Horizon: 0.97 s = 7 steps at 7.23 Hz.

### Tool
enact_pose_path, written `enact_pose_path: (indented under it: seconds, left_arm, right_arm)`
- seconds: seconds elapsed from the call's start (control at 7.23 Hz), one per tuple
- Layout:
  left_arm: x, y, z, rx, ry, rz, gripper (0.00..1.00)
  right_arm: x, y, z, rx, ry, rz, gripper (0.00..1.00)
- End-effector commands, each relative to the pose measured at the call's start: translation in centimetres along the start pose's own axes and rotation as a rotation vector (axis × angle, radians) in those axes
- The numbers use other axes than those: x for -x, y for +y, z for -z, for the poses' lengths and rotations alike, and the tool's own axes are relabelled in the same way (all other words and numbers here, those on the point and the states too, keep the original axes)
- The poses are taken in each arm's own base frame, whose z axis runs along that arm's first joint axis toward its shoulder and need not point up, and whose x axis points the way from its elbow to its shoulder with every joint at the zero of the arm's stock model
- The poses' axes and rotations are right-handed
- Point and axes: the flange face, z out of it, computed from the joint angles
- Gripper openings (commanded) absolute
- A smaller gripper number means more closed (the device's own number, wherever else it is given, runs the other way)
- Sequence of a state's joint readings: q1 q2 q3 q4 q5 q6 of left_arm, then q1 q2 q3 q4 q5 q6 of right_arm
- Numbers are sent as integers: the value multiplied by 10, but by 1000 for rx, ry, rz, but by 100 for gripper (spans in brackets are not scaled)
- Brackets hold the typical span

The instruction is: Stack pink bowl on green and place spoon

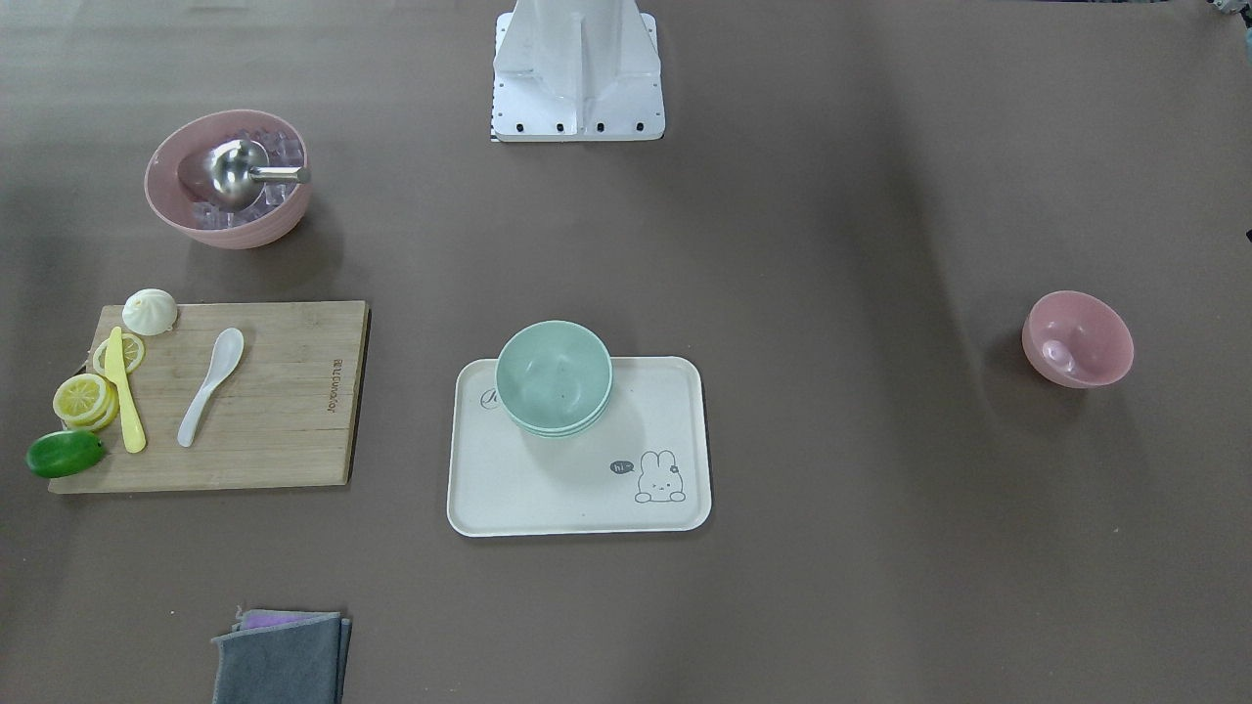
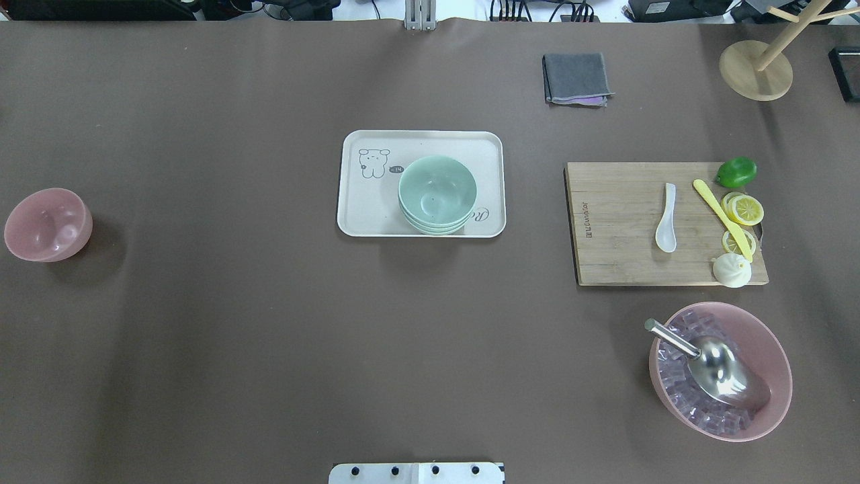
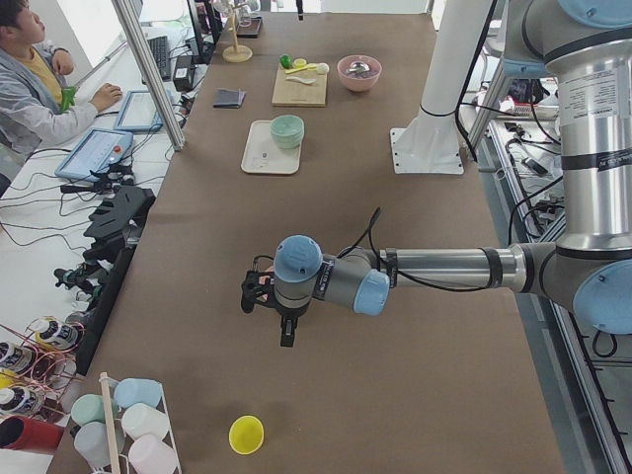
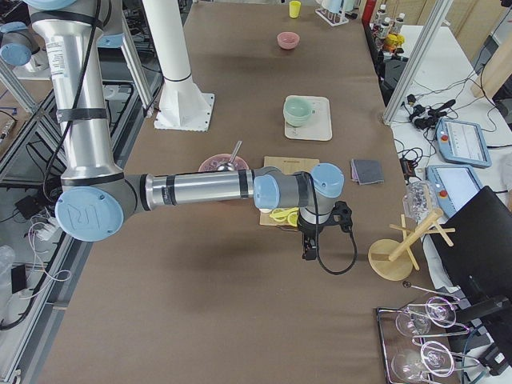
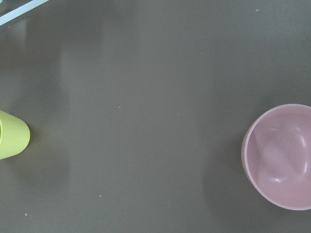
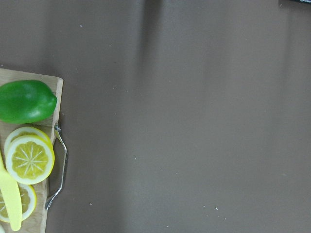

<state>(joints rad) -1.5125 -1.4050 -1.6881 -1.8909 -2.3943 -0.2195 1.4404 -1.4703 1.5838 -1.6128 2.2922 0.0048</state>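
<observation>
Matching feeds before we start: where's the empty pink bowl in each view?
Front-facing: empty pink bowl at far right, mid-height.
Overhead: bowl at far left edge.
Exterior left: not visible; the left arm may hide it.
Exterior right: bowl at top centre, far end.
Left wrist: bowl at right edge, cut off.
Right wrist: not in it.
Landmark: green bowls on the tray, seen in all four exterior views.

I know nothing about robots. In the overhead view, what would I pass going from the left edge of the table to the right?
empty pink bowl → green bowls stacked on the tray → folded grey cloth → white spoon → yellow knife
</observation>
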Motion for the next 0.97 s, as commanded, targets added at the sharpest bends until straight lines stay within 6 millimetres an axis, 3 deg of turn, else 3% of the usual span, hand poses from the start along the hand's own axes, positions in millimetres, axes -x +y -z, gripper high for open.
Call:
enact_pose_path:
  seconds: [0.0,0.28,0.41,0.55,0.69,0.83]
  left_arm:
    - [7,5,-6,8,6,13,98]
    - [5,6,-7,-4,21,-4,98]
    - [3,5,-5,-19,24,-19,98]
    - [-3,-4,-6,-20,25,-26,97]
    - [-32,-25,-15,-10,33,6,97]
    - [-57,-29,-37,32,38,17,97]
  right_arm:
    - [3,-3,2,-4,-15,-1,100]
    - [16,-7,-4,7,-41,-12,100]
    - [55,-20,0,10,-127,-108,100]
    - [104,-29,-12,-13,-116,-131,100]
    - [141,-32,-36,-68,-67,-89,100]
    - [168,-30,-54,-87,-75,-70,100]
